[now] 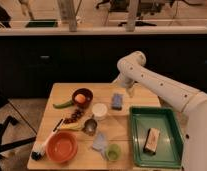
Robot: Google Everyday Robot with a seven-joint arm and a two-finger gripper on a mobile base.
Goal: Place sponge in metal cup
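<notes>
The blue sponge (117, 101) lies flat on the wooden table (62, 91), right of centre near the far side. The metal cup (90, 126) stands upright near the table's middle, to the front left of the sponge. My gripper (128, 90) hangs from the white arm (152, 82), just above and to the right of the sponge, close to its far right corner. It does not appear to hold the sponge.
Left of the sponge are a white cup (100, 111) and a dark bowl with an orange (82, 96). A green vegetable (62, 104) and grapes (72, 117) lie on the left; an orange bowl (62, 146), a blue cloth (100, 142) and a green cup (113, 151) fill the front. A green tray (167, 152) sits right.
</notes>
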